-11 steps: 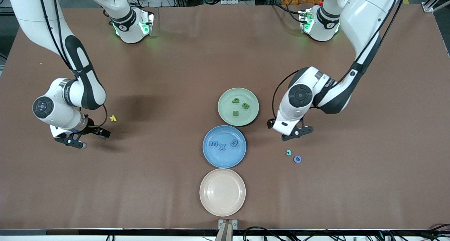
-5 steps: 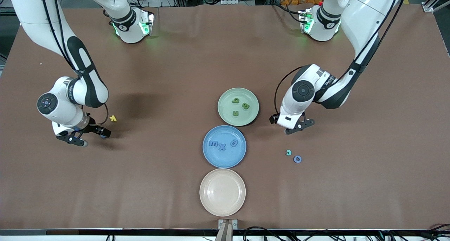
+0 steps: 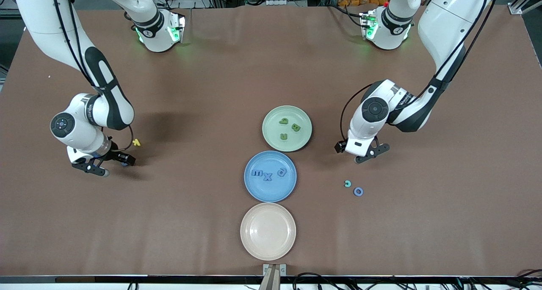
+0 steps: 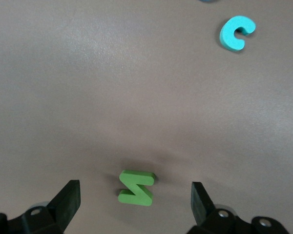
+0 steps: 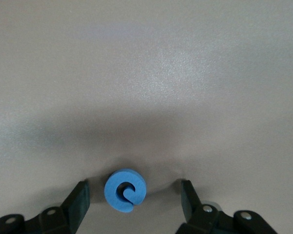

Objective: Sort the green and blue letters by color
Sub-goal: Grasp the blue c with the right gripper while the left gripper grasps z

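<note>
Your right gripper [image 5: 132, 195] sits low on the desk [image 3: 190, 91], jaws open around the blue c [image 5: 125, 189]. Your left gripper [image 4: 136, 197], jaws wide open, straddles the green N [image 4: 136, 187] beside the green plate [image 3: 302, 139].

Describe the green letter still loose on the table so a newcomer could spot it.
Start at the green plate, then look toward the left arm's end of the table. Under the left gripper, between its open fingers, lies the green N: angular, unlike the curled teal c nearby.

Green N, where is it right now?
The green N lies flat on the bare table between the left gripper's open jaws in the left wrist view, with the teal c its nearest neighbour.
</note>
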`<state>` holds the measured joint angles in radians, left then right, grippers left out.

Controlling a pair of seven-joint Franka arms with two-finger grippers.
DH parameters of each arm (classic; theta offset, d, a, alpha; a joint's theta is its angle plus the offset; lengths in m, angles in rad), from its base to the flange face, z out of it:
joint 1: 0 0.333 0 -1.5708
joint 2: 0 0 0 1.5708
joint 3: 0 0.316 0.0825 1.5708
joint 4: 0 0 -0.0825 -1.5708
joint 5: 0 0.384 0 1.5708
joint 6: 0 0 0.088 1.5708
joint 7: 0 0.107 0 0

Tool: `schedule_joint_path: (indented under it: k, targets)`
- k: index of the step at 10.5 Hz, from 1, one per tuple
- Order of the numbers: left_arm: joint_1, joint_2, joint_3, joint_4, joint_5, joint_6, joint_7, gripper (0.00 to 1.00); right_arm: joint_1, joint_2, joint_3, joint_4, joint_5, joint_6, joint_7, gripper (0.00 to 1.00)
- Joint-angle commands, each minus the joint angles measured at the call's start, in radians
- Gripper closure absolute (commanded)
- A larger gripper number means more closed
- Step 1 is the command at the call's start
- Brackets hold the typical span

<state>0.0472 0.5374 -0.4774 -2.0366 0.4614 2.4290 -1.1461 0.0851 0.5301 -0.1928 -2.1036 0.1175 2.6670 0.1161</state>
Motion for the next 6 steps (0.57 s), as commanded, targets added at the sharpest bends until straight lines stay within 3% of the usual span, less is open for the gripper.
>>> schedule_joint_path:
  k: [1, 3, 6]
  targets:
    - [0.008, -0.013, -0.006, -0.057, 0.037, 0.088, -0.047, 0.00, -0.016, -0.002, 0.024, 0.000, 0.001, 0.008, -0.007, 0.89]
    - [0.008, 0.001, 0.002, -0.060, 0.037, 0.102, -0.049, 0.00, -0.016, -0.004, 0.024, 0.011, 0.001, 0.004, -0.007, 1.00]
    - [0.011, 0.010, 0.002, -0.059, 0.046, 0.110, -0.050, 0.00, -0.013, -0.010, 0.026, 0.057, 0.001, -0.053, -0.004, 1.00]
